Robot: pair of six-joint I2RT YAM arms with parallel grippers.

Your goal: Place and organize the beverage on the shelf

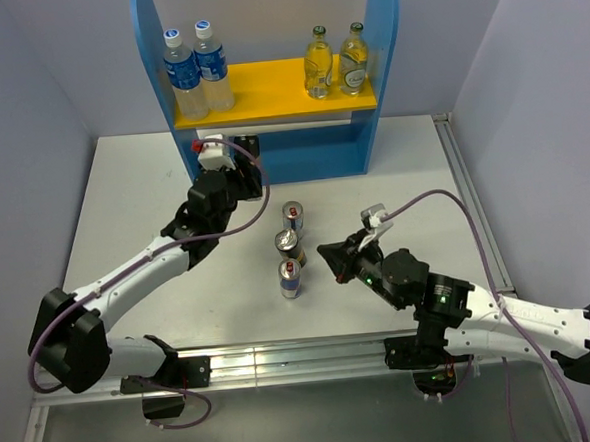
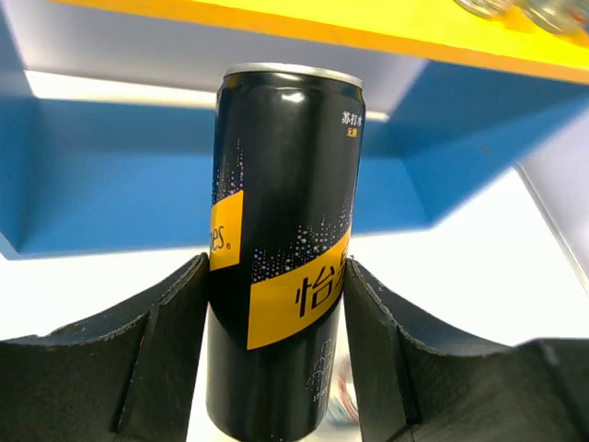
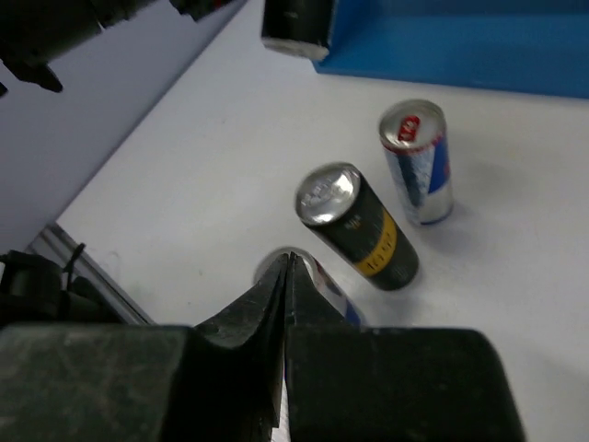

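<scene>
- Left end effector [image 2: 276,304] status?
- Clamped on a dark can [image 2: 281,184], pads on both sides of its lower half. Can's at the mouth of the shelf's [image 1: 384,35] lower bay, left side, under the board [image 1: 267,90]. Can't tell if its base is down on the surface [image 1: 134,211].
- Risks?
- Can leans a bit in the grip, so if it's let go w/o sitting flat it'll prob tip. Its rim looks close under the board, too. Lift while pushing in and it could catch that edge.
- Right end effector [image 3: 285,285]?
- Pinched shut, empty, to the right of three loose cans in a tight row. The nearest, a silver-blue can [image 3: 327,290], is partly hidden behind its tips. Drop while moving left and it could knock them over.
- Top board?
- Green-cap bottles [image 1: 318,64] on the right, water bottles [image 1: 183,76] on the left, middle bare.
</scene>
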